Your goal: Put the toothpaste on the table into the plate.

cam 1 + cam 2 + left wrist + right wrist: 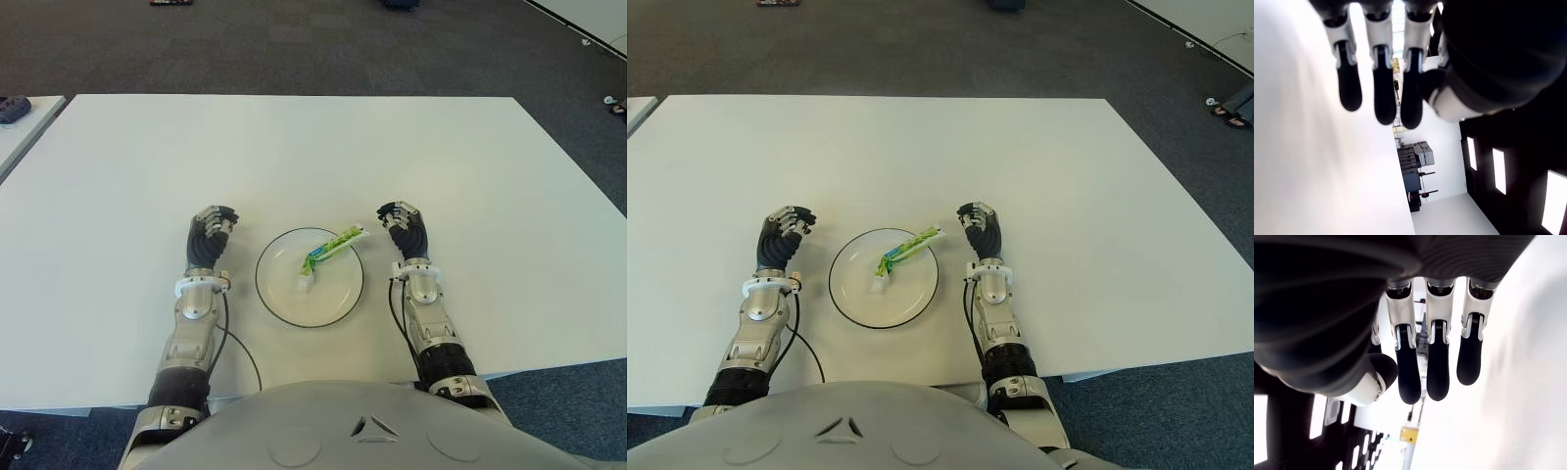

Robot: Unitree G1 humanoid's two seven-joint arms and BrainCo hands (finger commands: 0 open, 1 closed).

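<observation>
Toothpaste: the toothpaste (329, 249) is a small green and white tube. It lies inside the plate, slanted. Its far end reaches up to the plate's rim on the right side. Its white cap end points toward the middle of the plate.

Plate: the plate (279, 295) is round and white with a dark rim. It sits flat on the table, near the robot's edge, between the two hands.

Table: the table (313, 157) is big and white. Most of it is bare.

Left hand: the left hand (211, 238) shows just left of the plate, not touching it. Its fingers (1381, 93) are half curled, side by side, in the left wrist view. They hold nothing.

Right hand: the right hand (405, 230) shows just right of the plate, near the far end of the tube. It does not touch the tube or the plate. Its fingers (1436, 362) are half curled in the right wrist view, with the thumb off to one side. They hold nothing.

Floor: a dark grey carpet (294, 44) lies past the far edge of the table.

Other table: a corner of a second white table (24, 122) shows at the far left, with a small dark thing on it that is too small to tell.
</observation>
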